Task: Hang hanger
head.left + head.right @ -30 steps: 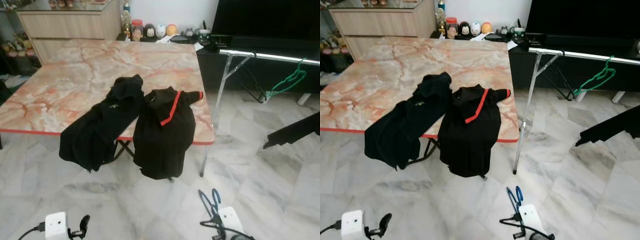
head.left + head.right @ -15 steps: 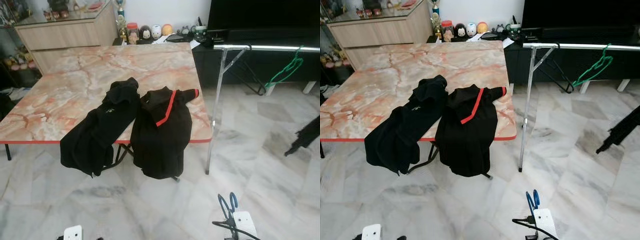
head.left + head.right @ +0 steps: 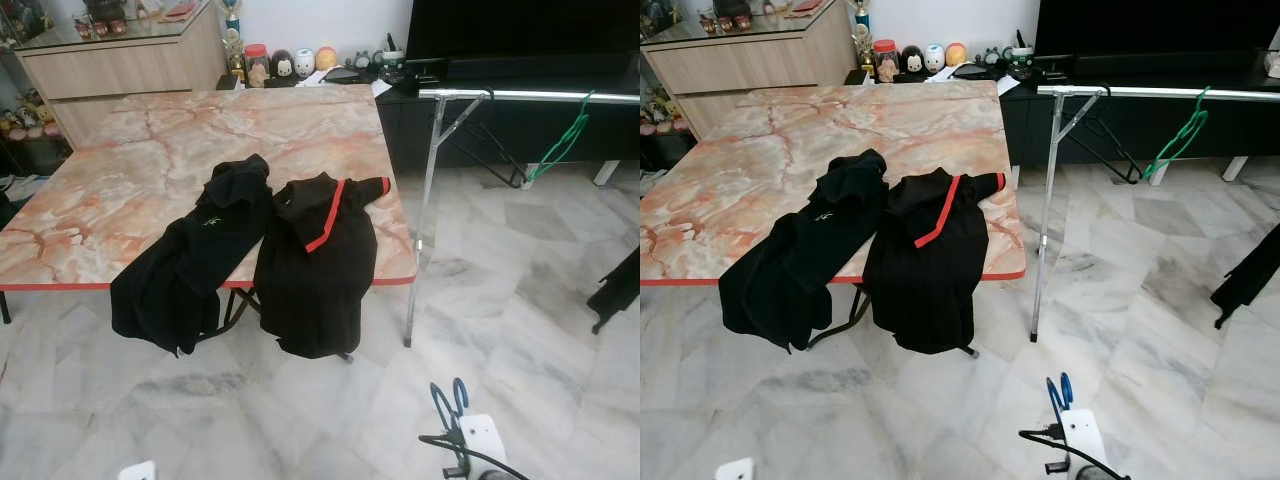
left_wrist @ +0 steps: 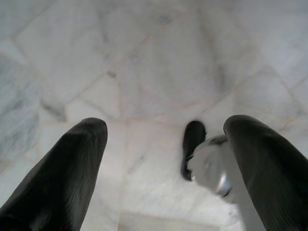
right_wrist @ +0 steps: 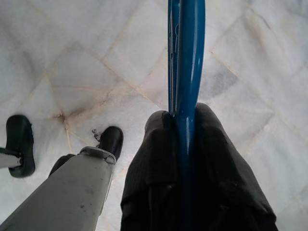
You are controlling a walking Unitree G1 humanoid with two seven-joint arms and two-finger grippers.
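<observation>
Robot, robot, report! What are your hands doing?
Right hand shut on blue hanger, low. Left hand open, empty. Rail ahead right, green hanger on it.

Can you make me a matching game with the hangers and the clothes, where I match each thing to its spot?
Things:
1. blue hanger
2. green hanger
3. black top with red stripe
4. jars and round toys

Spots:
A. draped over the marble table's front edge
B. hooked on the silver clothes rail
C. pinched in the right gripper
D. lined up behind the table by the wall

Pairs: 1-C, 2-B, 3-A, 4-D
</observation>
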